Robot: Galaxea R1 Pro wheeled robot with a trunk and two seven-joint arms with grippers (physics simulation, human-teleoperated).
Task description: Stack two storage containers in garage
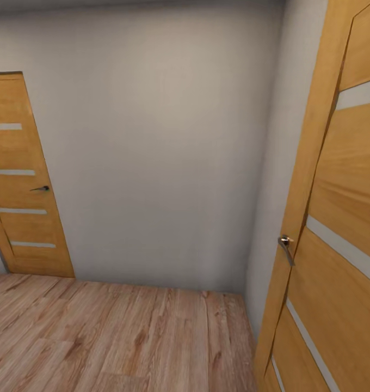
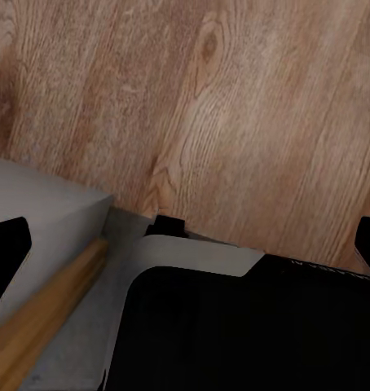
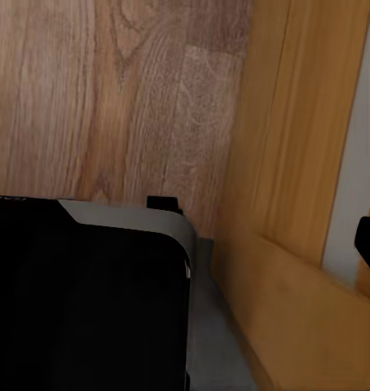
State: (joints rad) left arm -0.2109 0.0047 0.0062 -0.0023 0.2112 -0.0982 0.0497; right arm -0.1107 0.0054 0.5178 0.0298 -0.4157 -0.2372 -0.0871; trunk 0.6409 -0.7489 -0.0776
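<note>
Wood floor (image 1: 114, 332) corner between grey wall (image 1: 163, 147) and near door (image 1: 337, 228); end effector states impossible to tell.

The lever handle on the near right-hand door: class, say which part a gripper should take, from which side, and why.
Take the lever handle near its free lower end, probably, closing the fingers across the thin bar. Come from the hallway side, at the head view's left: the door backs it on the right.
</note>
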